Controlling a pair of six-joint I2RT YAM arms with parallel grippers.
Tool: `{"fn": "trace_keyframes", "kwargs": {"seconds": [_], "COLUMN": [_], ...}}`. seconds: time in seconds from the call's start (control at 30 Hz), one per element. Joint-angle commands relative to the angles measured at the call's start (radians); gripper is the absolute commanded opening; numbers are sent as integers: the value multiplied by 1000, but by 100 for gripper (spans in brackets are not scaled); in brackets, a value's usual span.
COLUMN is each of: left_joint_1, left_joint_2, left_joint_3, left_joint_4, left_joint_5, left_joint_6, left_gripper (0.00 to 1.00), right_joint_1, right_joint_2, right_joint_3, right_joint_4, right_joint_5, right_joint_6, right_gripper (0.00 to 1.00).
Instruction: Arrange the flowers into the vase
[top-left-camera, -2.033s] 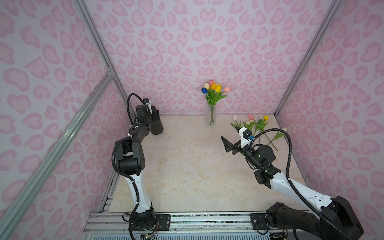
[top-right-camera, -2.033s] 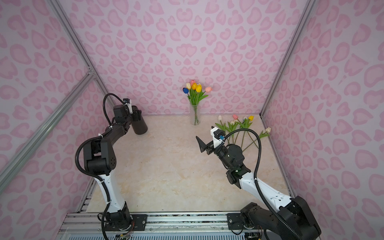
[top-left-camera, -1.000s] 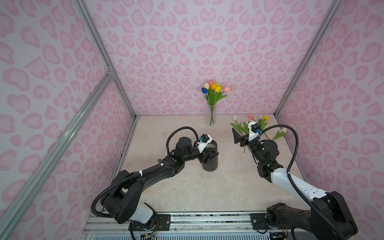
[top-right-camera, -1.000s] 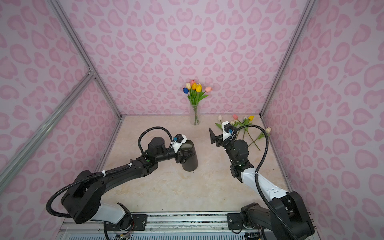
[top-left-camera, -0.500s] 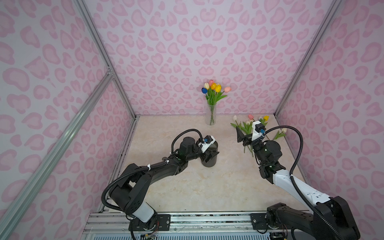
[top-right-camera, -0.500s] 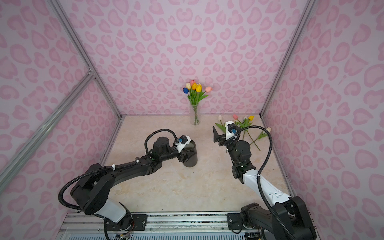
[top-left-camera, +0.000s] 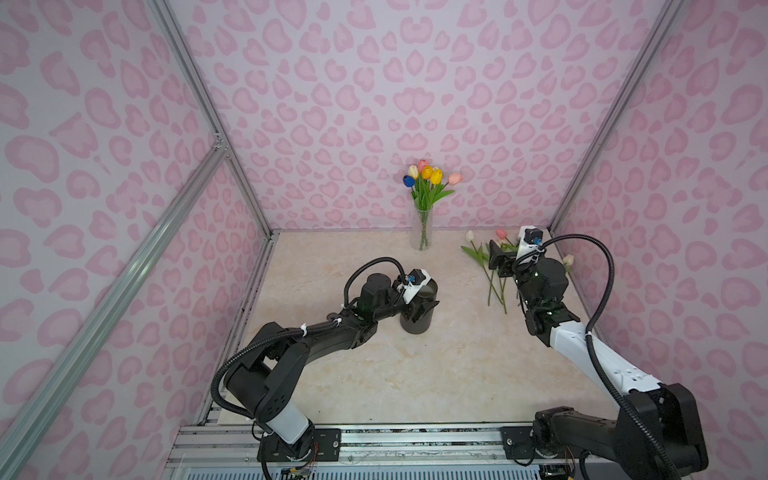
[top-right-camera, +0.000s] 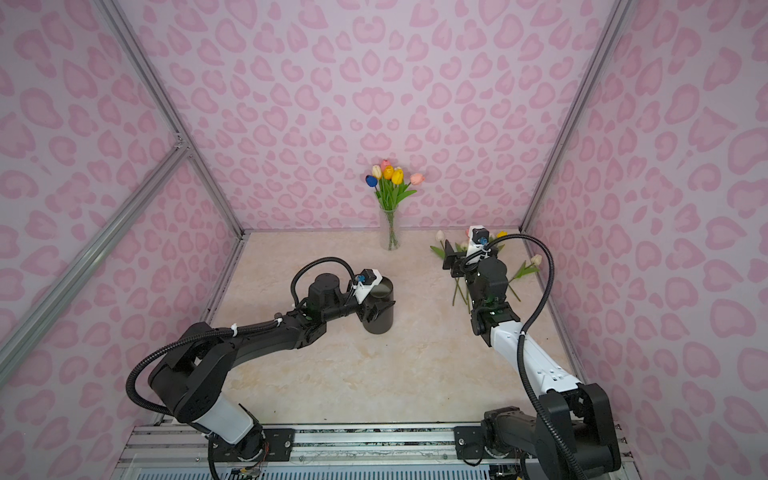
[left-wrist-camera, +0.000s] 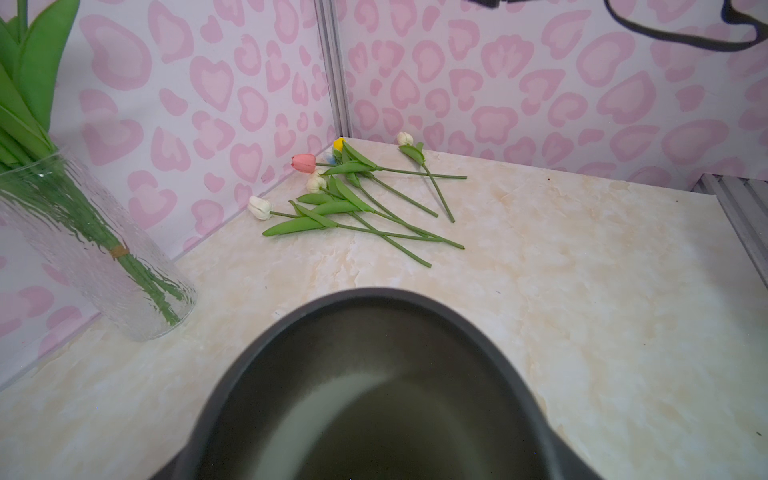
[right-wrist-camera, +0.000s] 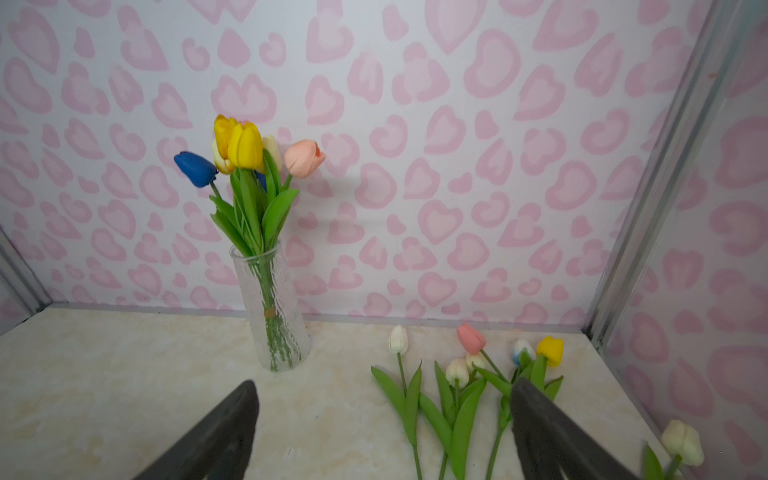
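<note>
My left tool (top-left-camera: 420, 306) was clamped on the dark grey cylindrical vase (top-left-camera: 415, 325), one jaw on each side of its wall just under the rim. That vase stood upright near the middle of the pale marbled bench (top-left-camera: 374, 374). Whether its base touched the bench I could not tell. In the left wrist view its round open mouth (left-wrist-camera: 374, 395) lay right under the camera.

My right tool (top-left-camera: 500, 259) hung with its jaws wide apart, gripping nothing, over the loose artificial tulips (top-left-camera: 494, 286). These lay flat on the bench near the back right corner, thin green stems crossing, with their heads toward the back wall. Their heads were white, cream, pink, yellow and a pale blue one. One more cream tulip (top-left-camera: 568, 259) lay apart from the rest, close to the right wall.

A clear ribbed glass vase (top-left-camera: 422, 232) stood upright against the back wall, apart from the dark vase and left of the loose stems. It held a bound bunch of tulips (top-left-camera: 428, 183) with blue, yellow, orange, cream and peach heads.
</note>
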Motion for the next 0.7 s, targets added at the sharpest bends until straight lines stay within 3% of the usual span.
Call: {"fn": "trace_keyframes", "kwargs": {"seconds": [0.0,0.2,0.33,0.4,0.53,0.67], "left_joint_1": [-2,-2,-2,-2,-2,-2], "left_joint_2": [-15,-11,-2,-6,-30,-54], "left_joint_3": [-13,-9,-11,-16,-33,-48], "left_joint_4": [149,148,151,154,157,160], "left_joint_5": [5,-6,-9,-9,-25,-39], "left_joint_6": [-19,-6,-11,-14,-18,-7], "left_gripper": [11,9,17,30,68,80], "right_joint_1": [-4,-8,-7,-8,-8,-7], "right_joint_2": [16,38,50,51,44,42], "right_joint_3": [2,1,16,19,30,27], "right_joint_4": [-45,-14,-13,-14,-48,-50], "right_joint_5": [-26,-41,-60,-70,-68,-67], "right_joint_6": [32,56,64,59,40,38], "right_gripper": [93,93,93,93,93,93]}}
